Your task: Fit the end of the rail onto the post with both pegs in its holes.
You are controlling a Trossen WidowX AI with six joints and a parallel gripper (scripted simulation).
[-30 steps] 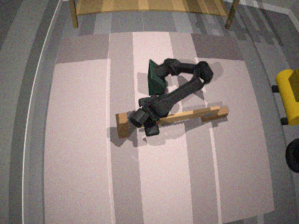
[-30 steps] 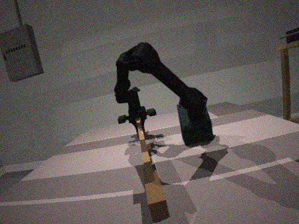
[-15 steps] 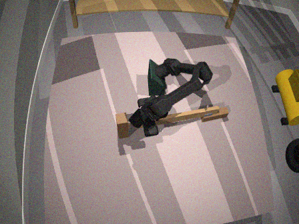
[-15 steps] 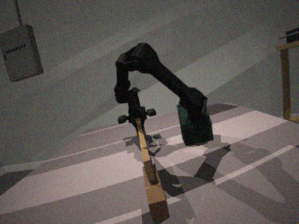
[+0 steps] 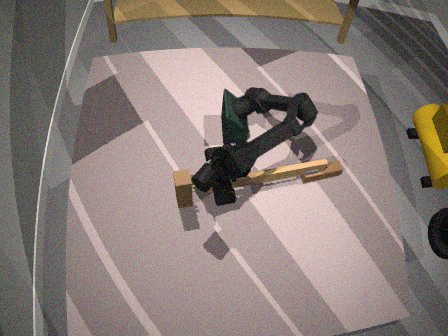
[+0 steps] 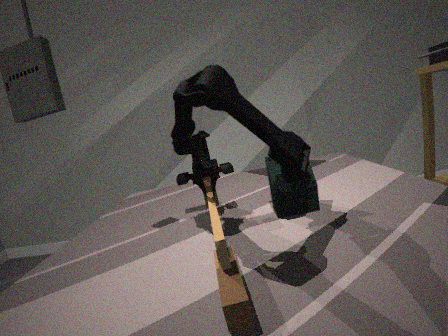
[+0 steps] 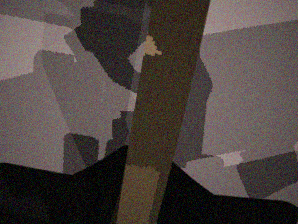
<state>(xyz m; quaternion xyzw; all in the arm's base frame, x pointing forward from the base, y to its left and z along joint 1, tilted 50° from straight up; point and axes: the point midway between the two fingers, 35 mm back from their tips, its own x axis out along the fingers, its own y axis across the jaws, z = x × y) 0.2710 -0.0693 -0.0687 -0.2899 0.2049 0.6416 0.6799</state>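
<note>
The long wooden rail (image 5: 280, 173) (image 6: 215, 220) (image 7: 167, 85) runs from the gripper to the low footboard block (image 5: 327, 173) (image 6: 232, 290). Its far end appears raised above the block, with a gap between them; whether any of it is in the bracket is unclear. My gripper (image 7: 141, 153) (image 6: 209, 192) is shut on the rail close to its near end, pointing down. The short post (image 5: 183, 190) stands upright just left of the gripper in the top view. The gripper hides most of the rail's near end, so the pegs, the holes and any contact with the post cannot be made out.
The arm's dark green base (image 5: 234, 122) (image 6: 294, 192) stands behind the rail. A wooden table (image 5: 227, 10) (image 6: 428, 125) and a yellow machine (image 5: 432, 145) are beyond the work surface. A grey box (image 6: 32, 80) hangs at upper left in the exterior view. Strong striped shadows cross the surface.
</note>
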